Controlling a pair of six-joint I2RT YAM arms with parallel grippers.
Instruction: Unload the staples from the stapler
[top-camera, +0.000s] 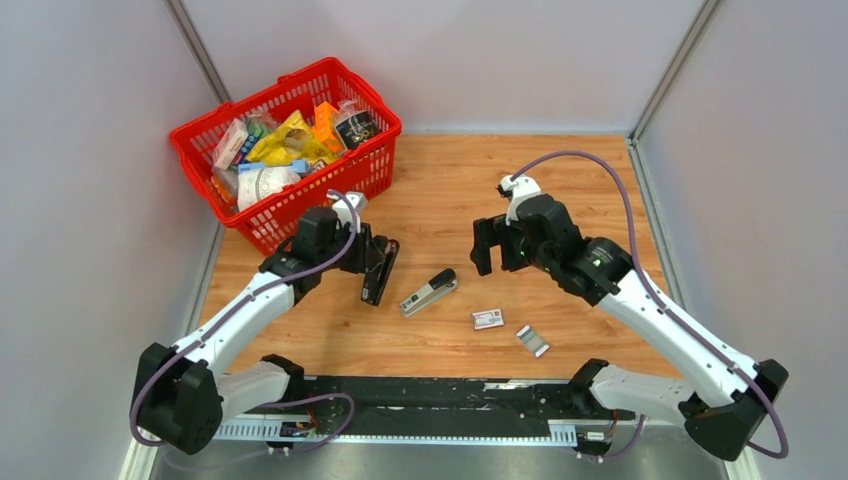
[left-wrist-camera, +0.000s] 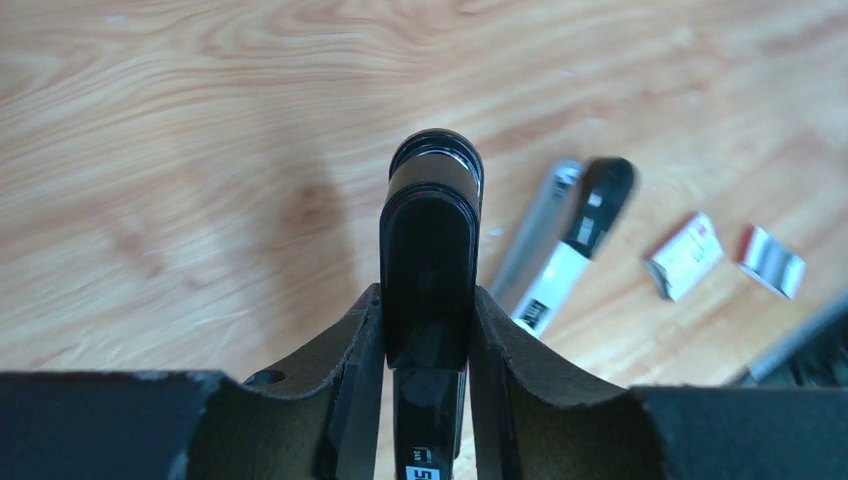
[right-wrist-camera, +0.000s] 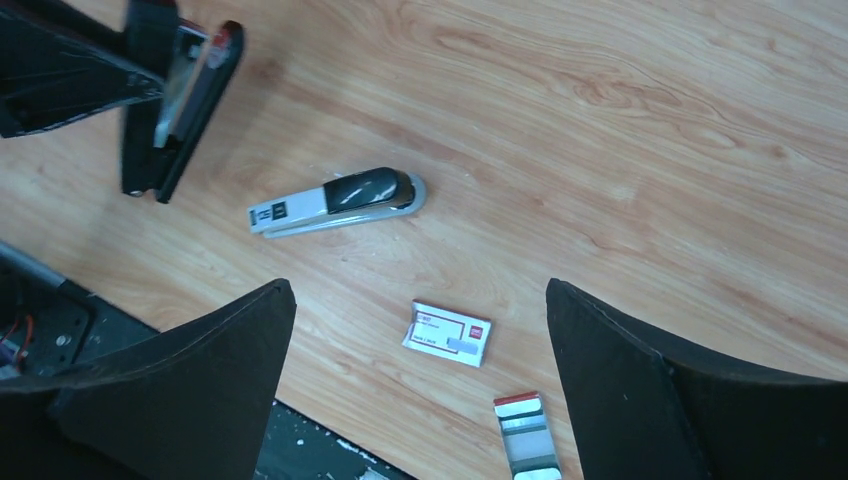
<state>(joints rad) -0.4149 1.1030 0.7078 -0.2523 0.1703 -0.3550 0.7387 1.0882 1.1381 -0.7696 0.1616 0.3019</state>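
Observation:
The stapler (top-camera: 428, 292), black top over a silver-grey base, lies closed on the wooden table between the two arms; it also shows in the left wrist view (left-wrist-camera: 565, 245) and the right wrist view (right-wrist-camera: 335, 200). My left gripper (top-camera: 375, 262) (left-wrist-camera: 428, 300) hangs just left of it, shut on a second, all-black stapler (left-wrist-camera: 430, 230) (right-wrist-camera: 190, 90) held clear of the table. My right gripper (top-camera: 490, 248) (right-wrist-camera: 420, 285) stands wide open above the table to the right of the lying stapler, with nothing between its fingers.
A small white red-marked box (top-camera: 488, 319) (right-wrist-camera: 450, 333) and a silvery strip with a red end (top-camera: 532, 340) (right-wrist-camera: 527, 435) lie near the front. A red basket (top-camera: 320, 195) full of goods stands at the back left. A black rail (top-camera: 430, 395) runs along the near edge.

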